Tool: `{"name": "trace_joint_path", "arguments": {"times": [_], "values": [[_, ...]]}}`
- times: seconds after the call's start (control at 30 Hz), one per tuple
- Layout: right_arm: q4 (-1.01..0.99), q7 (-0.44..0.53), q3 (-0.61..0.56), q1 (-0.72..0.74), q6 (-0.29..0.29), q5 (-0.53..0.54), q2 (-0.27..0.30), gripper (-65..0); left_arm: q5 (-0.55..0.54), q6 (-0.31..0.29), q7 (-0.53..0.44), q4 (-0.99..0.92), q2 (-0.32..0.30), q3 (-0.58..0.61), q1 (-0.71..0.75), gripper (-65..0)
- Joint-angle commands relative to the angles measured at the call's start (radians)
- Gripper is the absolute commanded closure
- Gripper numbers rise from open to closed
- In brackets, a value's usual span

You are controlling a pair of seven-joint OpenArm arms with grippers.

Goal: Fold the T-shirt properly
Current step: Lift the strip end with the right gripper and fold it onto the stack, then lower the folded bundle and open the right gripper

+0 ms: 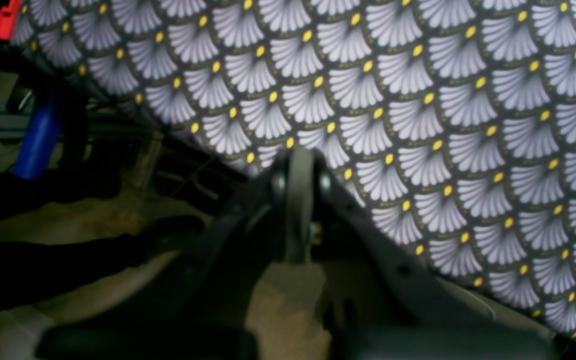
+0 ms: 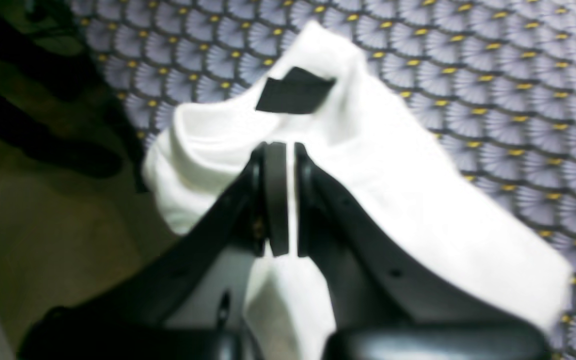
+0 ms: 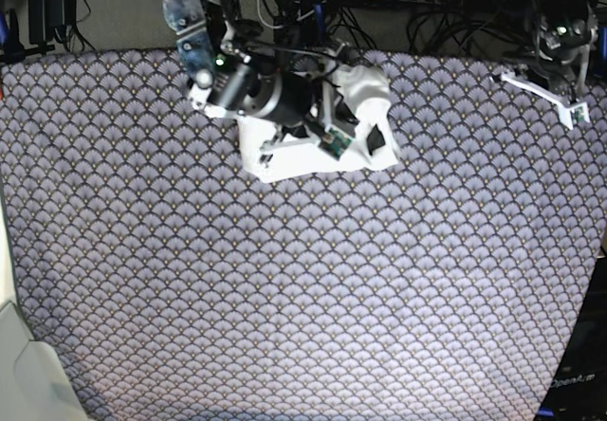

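The T-shirt (image 3: 365, 118), soft, light and limp, was bunched at the bench's (image 3: 285, 298) far edge, pinched by the right pincer (image 2: 284, 200); the left pincer (image 1: 299, 200), pressed together, was held empty well apart.

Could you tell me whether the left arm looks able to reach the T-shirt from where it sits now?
Probably not without a long move: the left gripper sits closed at the table's far edge, well apart from the T-shirt, which the right gripper pinches. Only bare patterned tablecloth lies between.
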Motion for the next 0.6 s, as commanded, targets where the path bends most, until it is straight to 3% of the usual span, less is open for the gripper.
{"name": "trace_joint_path", "arguments": {"times": [0.0, 0.33, 0.43, 0.57], "values": [[-0.009, 0.045, -0.003, 0.01, 0.003, 0.013, -0.018, 0.0, 0.005, 0.002, -0.012, 0.021, -0.011, -0.006, 0.005, -0.4], [-0.261, 0.213, -0.004, 0.03, 0.003, 0.011, -0.03, 0.0, -0.009, 0.002, -0.01, 0.022, 0.001, 0.018, 0.026, -0.3], [-0.218, 0.207, -0.004, 0.038, 0.003, 0.014, -0.024, 0.0, -0.044, 0.002, -0.01, 0.022, -0.005, 0.068, 0.041, -0.3], [-0.014, 0.177, -0.004, -0.011, 0.003, 0.011, -0.003, 0.0, -0.087, 0.002, -0.021, 0.038, -0.003, 0.137, 0.074, -0.3]]}}
